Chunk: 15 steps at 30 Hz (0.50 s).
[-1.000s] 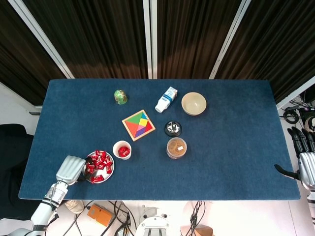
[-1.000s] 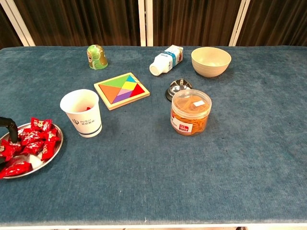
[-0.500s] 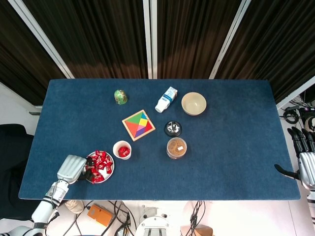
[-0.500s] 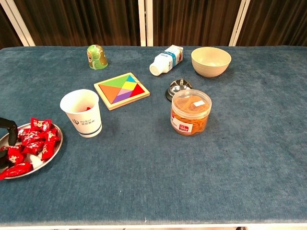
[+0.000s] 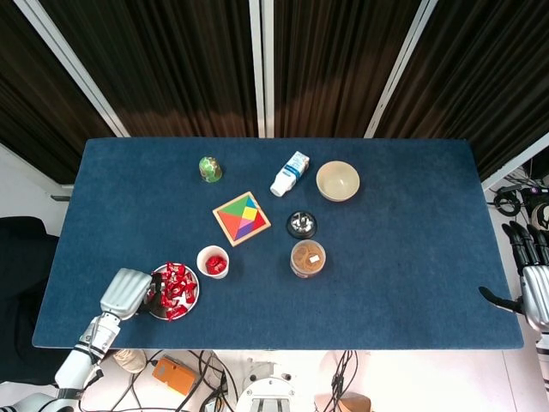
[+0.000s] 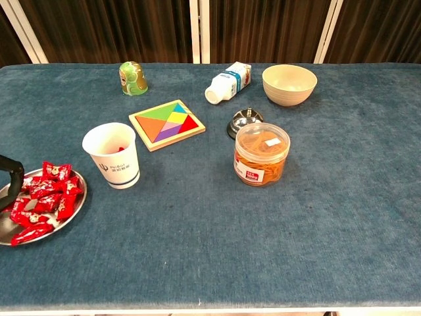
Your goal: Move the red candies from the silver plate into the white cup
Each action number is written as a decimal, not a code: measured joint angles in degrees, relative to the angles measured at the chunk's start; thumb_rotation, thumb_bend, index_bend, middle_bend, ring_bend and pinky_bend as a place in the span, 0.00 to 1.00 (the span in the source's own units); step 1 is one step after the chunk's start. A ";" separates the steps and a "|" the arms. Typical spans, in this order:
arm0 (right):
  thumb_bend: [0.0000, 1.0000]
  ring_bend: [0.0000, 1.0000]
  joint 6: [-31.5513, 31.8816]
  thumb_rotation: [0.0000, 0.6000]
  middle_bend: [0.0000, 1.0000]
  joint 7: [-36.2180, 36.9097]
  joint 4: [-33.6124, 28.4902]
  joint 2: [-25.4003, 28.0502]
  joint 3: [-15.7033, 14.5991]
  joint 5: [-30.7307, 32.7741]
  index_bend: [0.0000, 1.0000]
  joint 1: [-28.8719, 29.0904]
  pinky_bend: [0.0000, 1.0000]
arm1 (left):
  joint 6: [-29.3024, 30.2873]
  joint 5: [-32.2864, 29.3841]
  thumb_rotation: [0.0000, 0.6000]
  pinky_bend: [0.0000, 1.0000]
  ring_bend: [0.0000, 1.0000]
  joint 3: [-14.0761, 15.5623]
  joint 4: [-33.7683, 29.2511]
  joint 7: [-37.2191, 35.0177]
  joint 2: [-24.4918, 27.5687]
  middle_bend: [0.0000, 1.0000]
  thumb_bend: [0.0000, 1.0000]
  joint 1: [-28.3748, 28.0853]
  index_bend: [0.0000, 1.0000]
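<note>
The silver plate (image 5: 195, 299) sits at the table's front left with several red candies (image 5: 177, 283) on it. My left hand (image 5: 126, 293) is at the plate's left rim, its dark fingers reaching in among the candies; the grip is hidden. The chest view shows only one black finger (image 6: 11, 167) curving over the plate (image 6: 83, 193) and the candies (image 6: 47, 197). The white cup (image 5: 213, 262) stands upright just right of the plate with red candies inside; it is also in the chest view (image 6: 113, 157). My right hand (image 5: 532, 287) hangs past the table's right edge, fingers spread, holding nothing.
A coloured tangram board (image 5: 242, 217), a silver bell (image 5: 301, 225) and a clear tub of orange contents (image 5: 308, 257) stand mid-table. A green can (image 5: 210, 169), a lying milk carton (image 5: 290, 173) and a beige bowl (image 5: 338, 181) are farther back.
The left hand's fingers have shifted slightly over the plate, and the candies have been pushed around within it. The right hand has not moved.
</note>
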 measured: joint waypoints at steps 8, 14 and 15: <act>0.16 0.00 0.41 1.00 0.12 0.14 0.01 -0.06 -0.08 -0.21 0.00 -0.22 0.10 | 3.23 3.48 1.00 0.83 0.92 -2.80 -6.61 -2.28 3.68 0.96 0.39 -1.48 0.58; 0.16 0.00 0.76 1.00 0.12 0.56 0.31 -0.01 -0.12 -0.16 0.00 -0.52 0.10 | 1.72 4.02 1.00 0.83 0.92 -6.41 -10.09 -2.12 4.09 0.96 0.39 -5.41 0.58; 0.16 0.00 0.79 1.00 0.12 0.65 0.38 -0.01 -0.13 -0.12 0.00 -0.56 0.10 | 1.21 3.92 1.00 0.83 0.92 -6.85 -10.44 -2.00 3.96 0.96 0.39 -5.99 0.58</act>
